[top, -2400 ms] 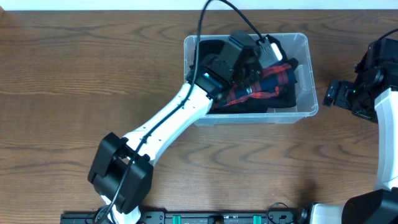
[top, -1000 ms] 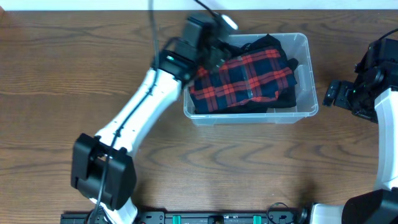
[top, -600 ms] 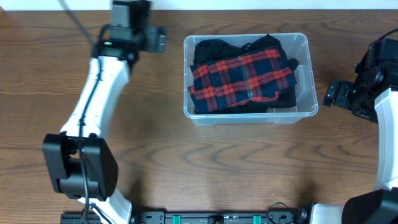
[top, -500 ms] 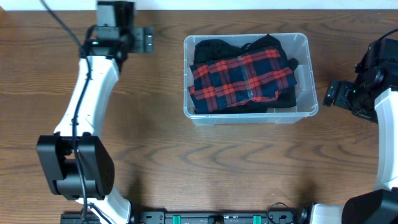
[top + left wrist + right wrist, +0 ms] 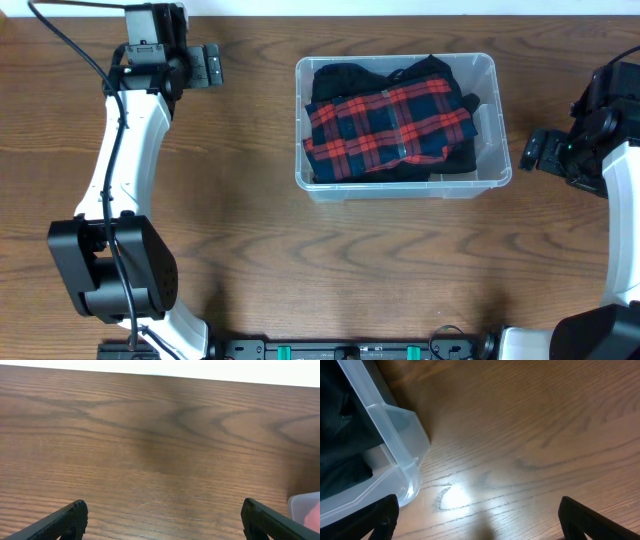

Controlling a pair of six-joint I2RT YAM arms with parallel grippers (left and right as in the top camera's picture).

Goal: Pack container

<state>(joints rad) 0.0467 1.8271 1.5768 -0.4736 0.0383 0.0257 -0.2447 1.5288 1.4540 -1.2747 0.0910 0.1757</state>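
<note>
The left pincer point(image 5: 207, 66) is held spread wide over the wooden surface point(image 5: 300, 260), with nothing between its fingers. The container point(image 5: 410, 187) stands well apart from it, to the right of its fingertips. The right pincer point(image 5: 535, 150) is likewise spread and empty, with the container's corner near its fingertips. A plaid cloth point(image 5: 390, 125) is laid over black fabric point(image 5: 345, 78) inside the container.

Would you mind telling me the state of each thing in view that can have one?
container: upright, lidless, holding clothes.
plaid garment: folded, lying on top inside the container.
black clothing: packed beneath the plaid garment.
left claw: open, empty, left of the container.
right claw: open, empty, beside the container's right end.
</note>
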